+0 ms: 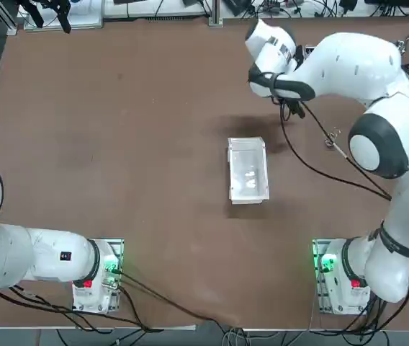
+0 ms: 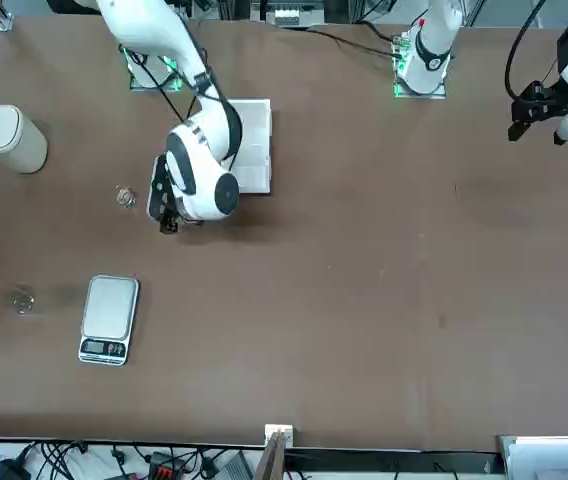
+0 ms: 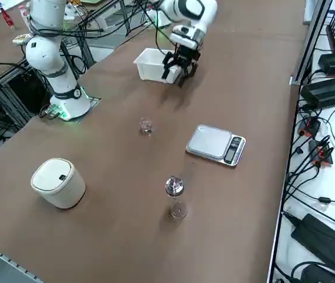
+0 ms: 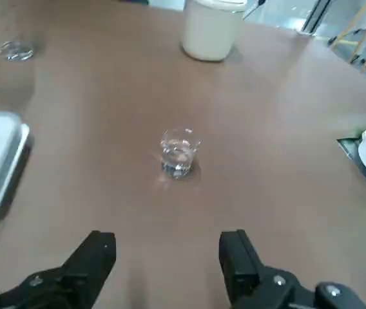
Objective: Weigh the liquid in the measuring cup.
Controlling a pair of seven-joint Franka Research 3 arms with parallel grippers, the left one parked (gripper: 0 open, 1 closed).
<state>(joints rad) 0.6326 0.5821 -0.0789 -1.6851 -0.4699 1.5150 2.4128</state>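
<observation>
Beside the white box [image 3: 154, 65], on its side away from the arm bases, the right gripper [image 3: 178, 69] is held well above the brown table [image 2: 364, 280], its fingers [image 4: 93, 254] spread wide and empty. The measuring cup [image 4: 179, 152] is seen standing upright on the table ahead of the fingers, apart from them, with clear liquid [image 4: 178, 161] in its bottom. From the box, the cup [image 3: 146, 125] is placed towards the robot's right, and the grey scale [image 3: 216, 144] is set further out beyond it, well apart from the cup. A dark display strip is carried on the scale's end [image 2: 103, 349], but no writing can be read. A white lidded canister [image 3: 58, 182] and two small glinting items [image 3: 175, 187] are found past the scale.
</observation>
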